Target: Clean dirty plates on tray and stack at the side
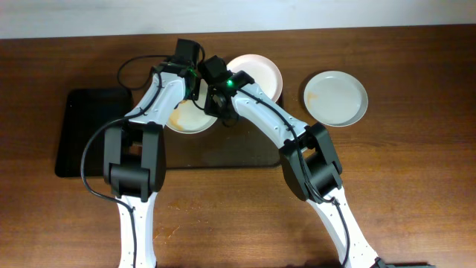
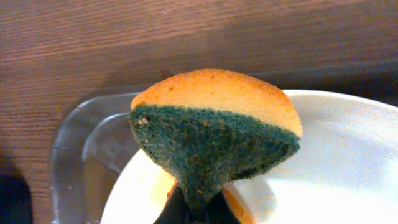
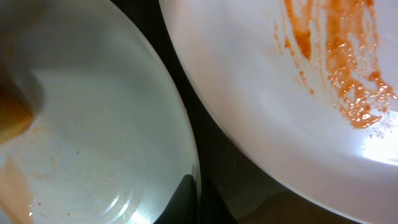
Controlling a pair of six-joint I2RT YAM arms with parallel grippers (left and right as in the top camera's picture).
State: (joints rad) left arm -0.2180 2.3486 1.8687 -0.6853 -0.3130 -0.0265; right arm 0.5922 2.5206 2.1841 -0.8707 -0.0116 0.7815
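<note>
My left gripper (image 2: 198,211) is shut on a sponge (image 2: 214,130), yellow on top and green underneath, held over a white plate (image 2: 336,168) at the tray's (image 2: 81,143) clear corner. My right gripper (image 3: 196,202) is shut on that same plate's (image 3: 93,124) rim, one dark finger (image 3: 183,199) lying on the inside. Faint orange smears mark this plate (image 1: 190,117). A second plate (image 3: 298,93) beside it carries orange-red sauce streaks (image 3: 342,74) and sits at the tray's far edge (image 1: 256,73). Both grippers (image 1: 192,89) (image 1: 216,108) meet over the left plate. A third plate (image 1: 335,98) lies on the table, right of the tray (image 1: 223,155).
A smaller black tray (image 1: 85,130) lies left of the big tray, partly under my left arm. Brown wooden table (image 1: 416,179) surrounds everything. The two arms come close together above the tray's far left part.
</note>
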